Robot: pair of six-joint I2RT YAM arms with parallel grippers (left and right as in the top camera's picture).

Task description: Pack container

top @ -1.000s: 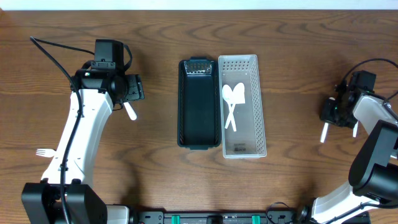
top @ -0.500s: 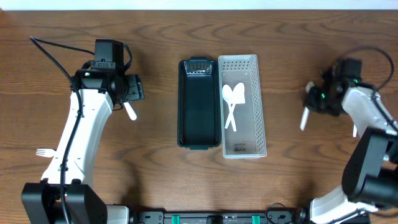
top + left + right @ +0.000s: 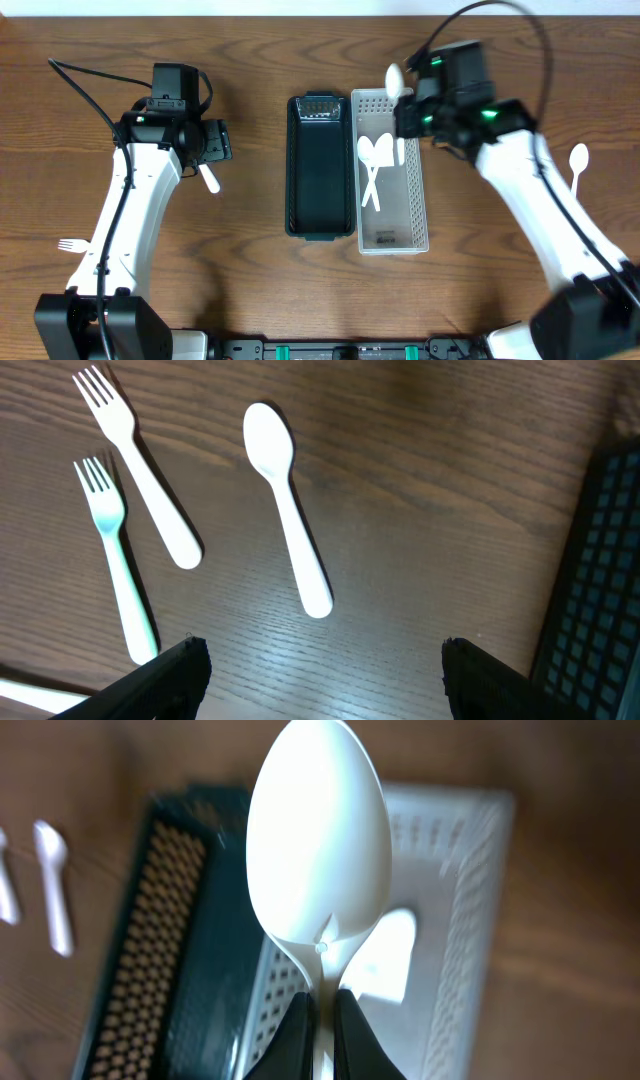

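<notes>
The white plastic spoon (image 3: pixel 318 840) stands bowl-up, its handle pinched between the right fingers (image 3: pixel 352 1035), above the far end of the white perforated basket (image 3: pixel 395 225). Two more spoons (image 3: pixel 372 160) lie crossed inside that basket. A black basket (image 3: pixel 320 190) sits right against its left side. Well apart to the white basket's right, a loose spoon (image 3: pixel 578 160) lies on the worktop (image 3: pixel 480 260). Far to its left, the left fingers (image 3: pixel 165 680) are spread wide and empty over two forks (image 3: pixel 135 475) and a small spoon (image 3: pixel 285 505).
</notes>
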